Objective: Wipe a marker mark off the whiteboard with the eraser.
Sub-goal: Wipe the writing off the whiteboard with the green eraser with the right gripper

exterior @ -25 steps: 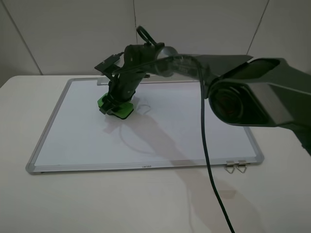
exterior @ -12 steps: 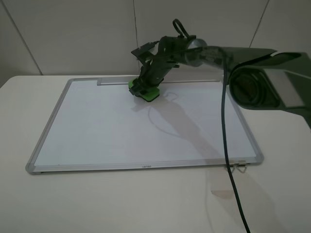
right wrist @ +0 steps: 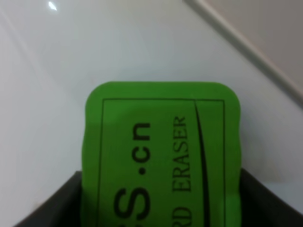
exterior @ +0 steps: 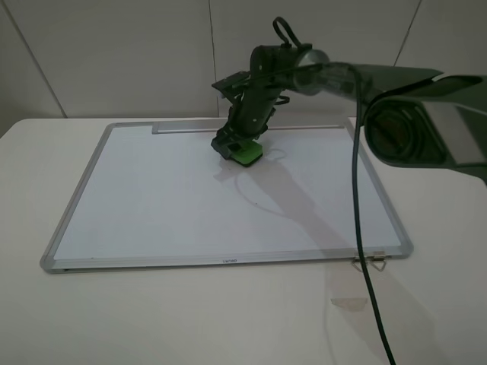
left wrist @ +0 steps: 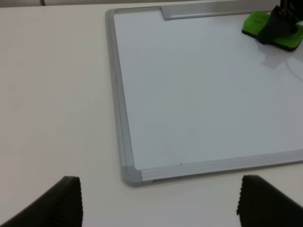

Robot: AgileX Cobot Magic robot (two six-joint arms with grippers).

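The whiteboard (exterior: 152,198) lies flat on the table, its grey tray strip (exterior: 183,128) along the far edge. My right gripper (exterior: 242,146) reaches in from the right and is shut on the green eraser (exterior: 246,155), pressing it on the board just in front of the tray strip. The right wrist view shows the eraser (right wrist: 161,156) close up between the dark fingers (right wrist: 57,203), over white board (right wrist: 94,47). The marker mark cannot be made out in any view; only faint shadow curves lie beside the eraser. My left gripper (left wrist: 161,203) hangs open off the board's near-left corner, well away from the eraser (left wrist: 258,21).
Two small metal clips (exterior: 370,261) lie at the board's near right corner. A black cable (exterior: 358,228) hangs from the right arm across the board's right side. A tiny dark dot (exterior: 255,204) sits mid-board. Bare table (exterior: 190,319) surrounds the board.
My right gripper has swept the eraser from the board's left-centre toward the far edge and to the right, then a little nearer and further right. The left gripper's earlier state is not shown.
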